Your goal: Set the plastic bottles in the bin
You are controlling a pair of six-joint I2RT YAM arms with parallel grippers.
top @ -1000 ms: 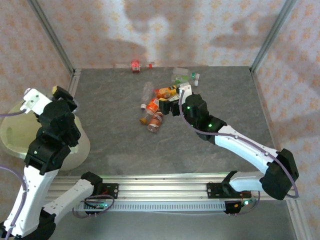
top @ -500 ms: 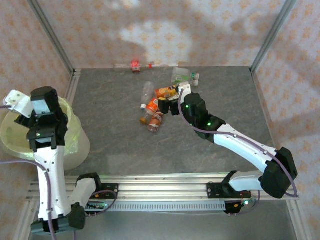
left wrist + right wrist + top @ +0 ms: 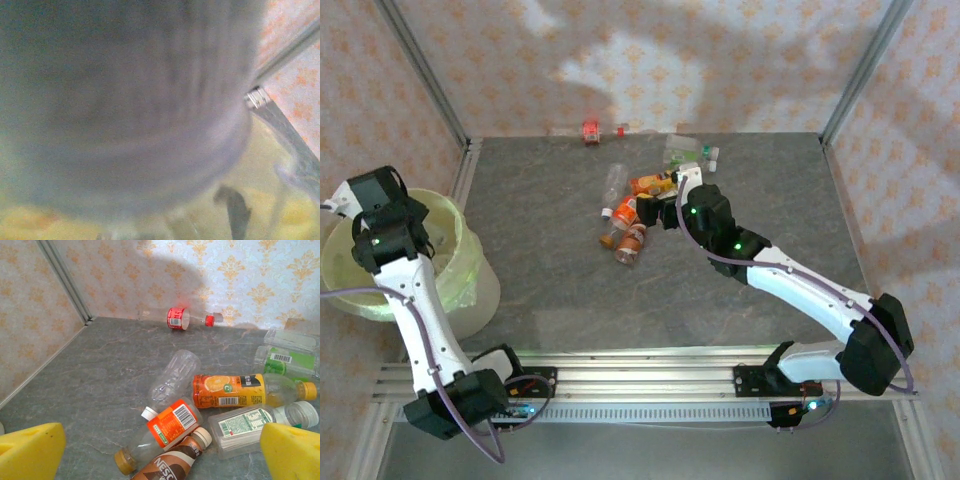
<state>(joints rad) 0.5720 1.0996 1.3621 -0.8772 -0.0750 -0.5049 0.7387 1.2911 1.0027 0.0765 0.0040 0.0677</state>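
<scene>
Two yellow pads (image 3: 30, 450) of the right claw (image 3: 160, 452) stand spread wide, holding nothing, high over the pile of plastic bottles (image 3: 635, 210) in the middle of the counter (image 3: 750, 180). Below the gap lies the orange-labelled bottle (image 3: 172, 422). It lies flat, its long axis running near-left to far-right and its amber cap pointing near-left. A brown coffee bottle (image 3: 172, 465) touches it on the right, white cap to the far right.

The step looks like a pick from this pile. To do it well, the claw should turn so the pads cross the orange-labelled bottle's long axis. It should then come down on the label, mid-body, with one pad slipping between it and the coffee bottle, so that it does not pinch both.

Beyond these, a clear bottle (image 3: 175, 372) lies with its white cap toward the near side. An orange juice bottle (image 3: 227, 390) lies left to right, cap to the right. A red cola-labelled bottle (image 3: 175, 318) lies along the far wall, cap to the right.

Well apart, at the counter's left edge, is the bin (image 3: 478, 285), with the left arm (image 3: 390, 245) reaching over it. Whether the left claw is spread or pinching I cannot tell.
</scene>
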